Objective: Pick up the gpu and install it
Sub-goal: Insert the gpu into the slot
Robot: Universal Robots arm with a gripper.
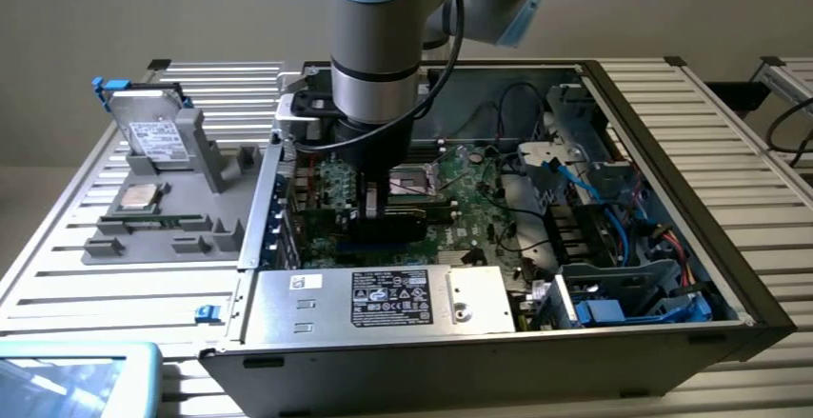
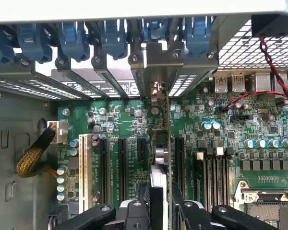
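the gripper [image 2: 159,203] is closed tight on the gpu [image 2: 158,158], held edge-on between its fingers [image 2: 134,213], just above the motherboard [image 2: 110,120].

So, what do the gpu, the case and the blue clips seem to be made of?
The gpu: apparently a fibreglass board with a matte black plastic cooler; it looks dark, so uncertain.
The case: probably sheet steel, dark painted outside, bare grey inside, with folded edges.
The blue clips: likely moulded plastic, smooth with slight sheen.
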